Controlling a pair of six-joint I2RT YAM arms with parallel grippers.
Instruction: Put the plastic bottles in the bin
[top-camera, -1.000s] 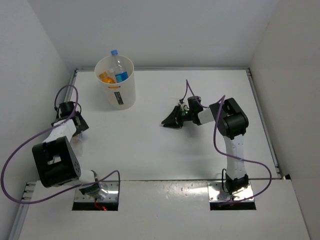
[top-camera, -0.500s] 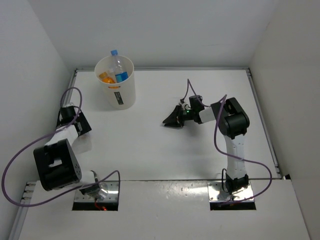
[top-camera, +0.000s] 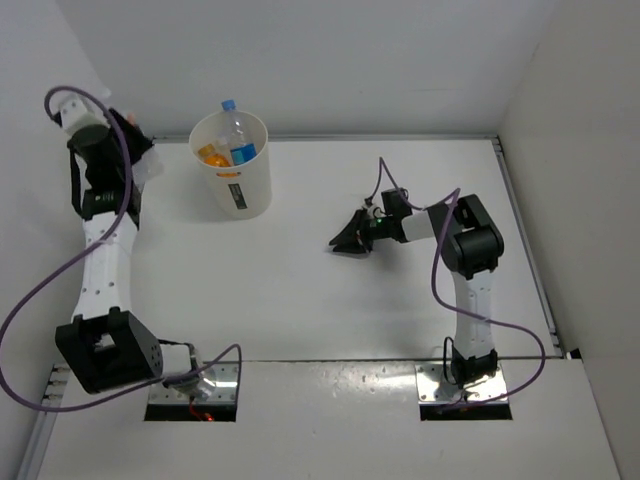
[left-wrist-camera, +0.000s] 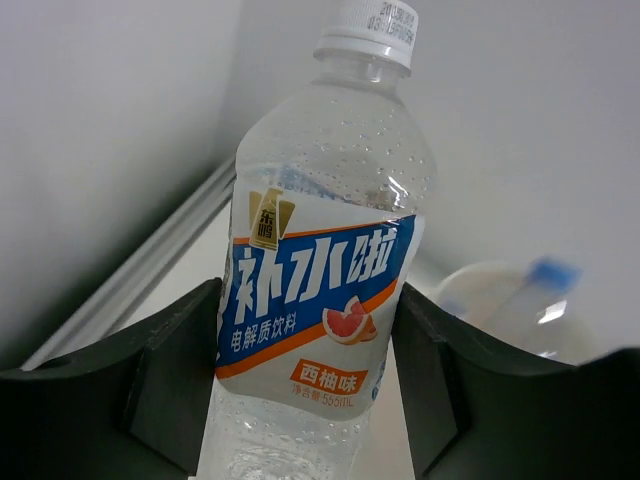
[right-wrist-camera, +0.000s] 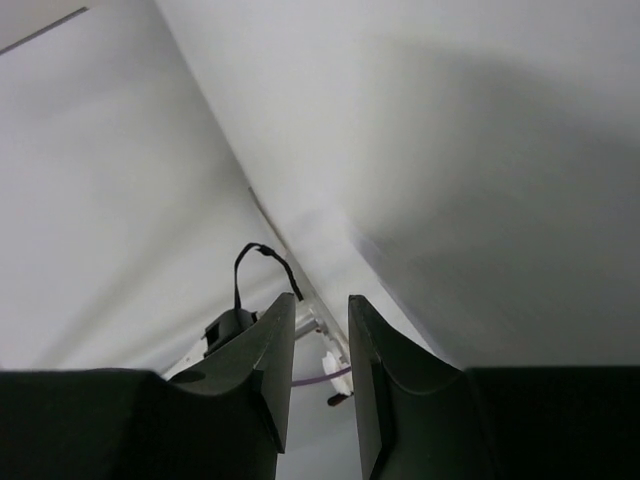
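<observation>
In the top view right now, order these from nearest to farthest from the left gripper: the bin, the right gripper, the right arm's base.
1. The bin, just right of the left gripper, at the back.
2. The right gripper, mid-table.
3. The right arm's base, near right edge.
</observation>
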